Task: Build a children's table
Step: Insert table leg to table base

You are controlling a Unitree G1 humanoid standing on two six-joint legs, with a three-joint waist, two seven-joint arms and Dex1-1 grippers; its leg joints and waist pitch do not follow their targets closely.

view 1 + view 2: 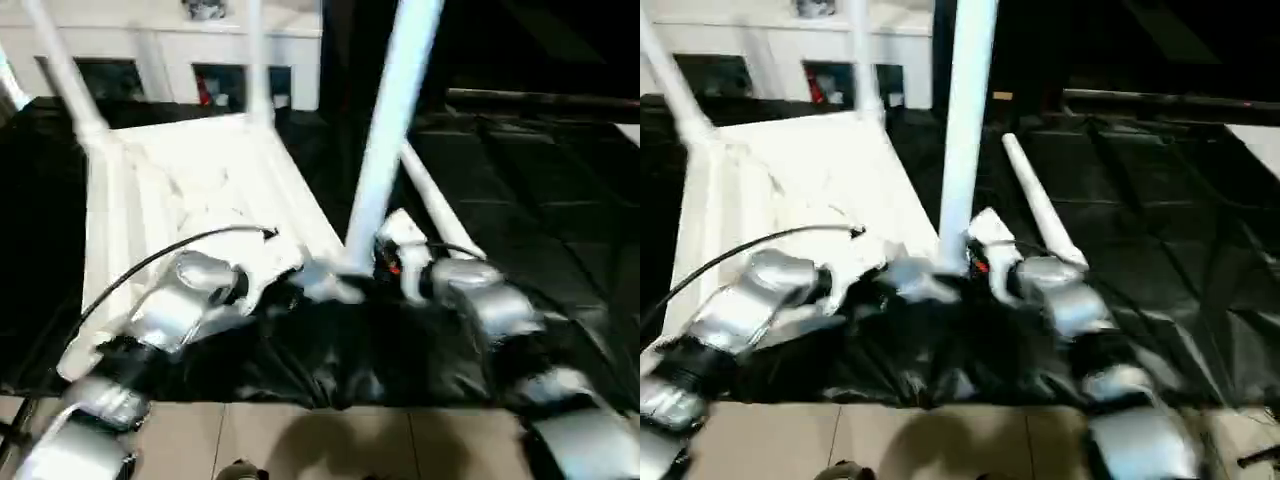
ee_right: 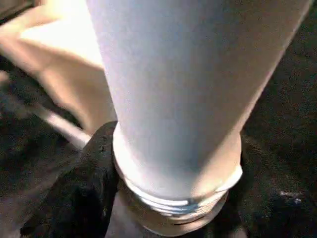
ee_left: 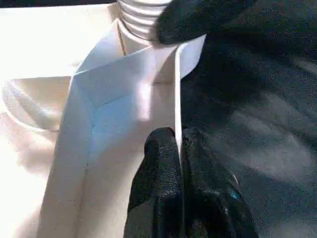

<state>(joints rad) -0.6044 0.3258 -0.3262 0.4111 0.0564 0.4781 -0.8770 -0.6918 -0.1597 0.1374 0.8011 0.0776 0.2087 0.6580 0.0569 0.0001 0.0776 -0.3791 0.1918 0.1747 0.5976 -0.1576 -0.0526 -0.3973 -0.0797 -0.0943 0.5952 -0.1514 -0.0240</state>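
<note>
Tabletop (image 1: 190,190) lies underside up on the black counter (image 1: 540,200), with 2 legs (image 1: 60,70) standing in its far corners and 1 loose leg (image 1: 1040,215) lying just beside it on the cover. Left hand (image 3: 179,148) is pinched tight on the thin rim wall at the near corner. Right hand (image 1: 392,255) wraps the threaded foot of an upright leg (image 1: 395,120), its fingers (image 2: 94,168) against the tube, right at that corner's socket.
</note>
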